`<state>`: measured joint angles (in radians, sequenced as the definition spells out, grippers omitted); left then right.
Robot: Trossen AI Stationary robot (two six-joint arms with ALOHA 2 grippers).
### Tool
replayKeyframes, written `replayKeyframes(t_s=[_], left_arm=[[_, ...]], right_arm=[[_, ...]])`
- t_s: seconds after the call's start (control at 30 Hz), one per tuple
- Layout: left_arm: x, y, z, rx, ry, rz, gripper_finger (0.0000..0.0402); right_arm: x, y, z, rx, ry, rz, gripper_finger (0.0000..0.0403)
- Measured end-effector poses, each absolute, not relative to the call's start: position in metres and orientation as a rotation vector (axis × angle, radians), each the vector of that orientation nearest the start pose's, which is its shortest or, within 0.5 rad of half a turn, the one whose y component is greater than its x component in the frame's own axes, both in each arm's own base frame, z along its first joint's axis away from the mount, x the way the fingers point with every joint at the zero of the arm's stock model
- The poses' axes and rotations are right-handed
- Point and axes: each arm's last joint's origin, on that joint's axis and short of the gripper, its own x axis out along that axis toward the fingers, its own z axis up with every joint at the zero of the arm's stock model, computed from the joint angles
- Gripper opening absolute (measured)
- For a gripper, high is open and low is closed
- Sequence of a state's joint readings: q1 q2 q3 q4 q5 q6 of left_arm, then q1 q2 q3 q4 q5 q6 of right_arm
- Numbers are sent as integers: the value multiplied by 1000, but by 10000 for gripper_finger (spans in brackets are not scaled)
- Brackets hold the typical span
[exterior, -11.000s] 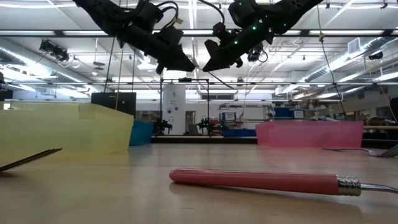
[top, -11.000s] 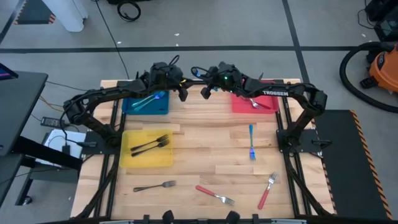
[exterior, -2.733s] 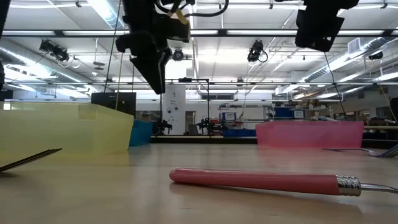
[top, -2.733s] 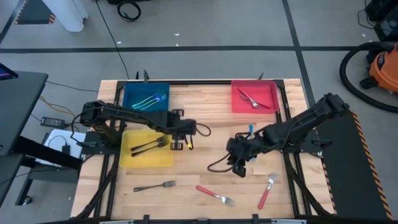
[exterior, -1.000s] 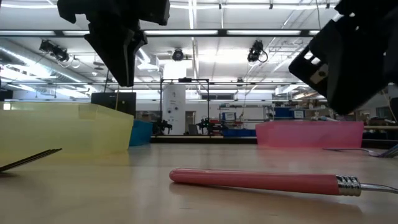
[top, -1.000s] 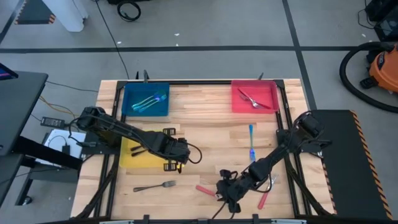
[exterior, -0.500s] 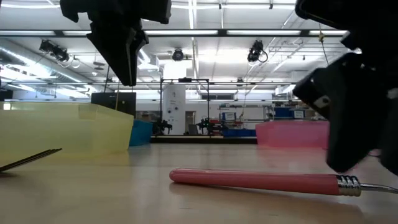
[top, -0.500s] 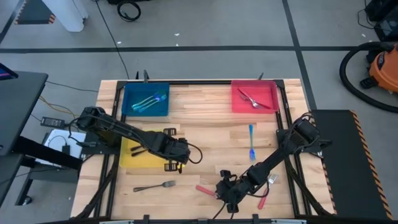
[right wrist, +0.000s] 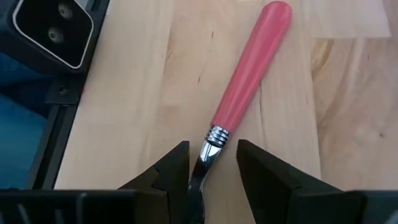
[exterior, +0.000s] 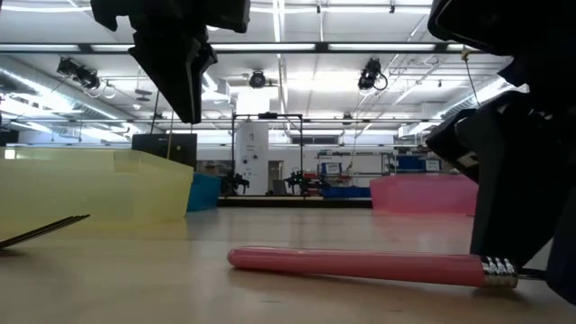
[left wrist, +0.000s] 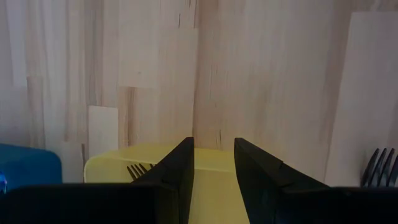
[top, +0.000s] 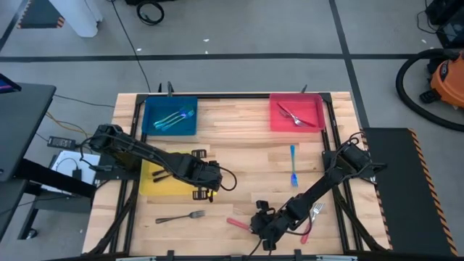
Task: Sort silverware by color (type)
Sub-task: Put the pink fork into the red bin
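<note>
Keep your open right gripper [right wrist: 207, 163] centred astride the red fork [right wrist: 249, 74] at its metal neck, then close squarely

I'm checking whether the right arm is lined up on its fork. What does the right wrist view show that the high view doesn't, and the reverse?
Only the right wrist view shows the right gripper open, its fingers either side of the metal neck of the red-handled fork. Only the high view shows the blue tray, red tray and yellow tray, the left gripper near the yellow tray, and the black-handled fork and blue-handled fork loose on the table. Both show that red-handled fork lying on the wood.
</note>
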<state>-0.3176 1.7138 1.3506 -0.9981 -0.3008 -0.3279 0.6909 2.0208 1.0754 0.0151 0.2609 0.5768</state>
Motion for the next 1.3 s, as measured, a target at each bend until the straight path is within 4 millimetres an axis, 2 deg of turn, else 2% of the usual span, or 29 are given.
replayKeyframes(t_s=[0.2,0.4,0.77,1.07,1.3], left_arm=[[314,-94,241,133,1270,196,114],[315,-94,241,132,1267,195,114],[315,-94,241,132,1267,195,114],[315,-94,241,132,1267,195,114],[315,-94,241,131,1267,196,114]], right_arm=[[301,235,108,48,963,65,143],[302,226,107,110,1018,-19,123],[304,216,105,185,1072,-84,18],[306,213,109,220,1079,-81,18],[301,201,135,201,1060,-99,18]])
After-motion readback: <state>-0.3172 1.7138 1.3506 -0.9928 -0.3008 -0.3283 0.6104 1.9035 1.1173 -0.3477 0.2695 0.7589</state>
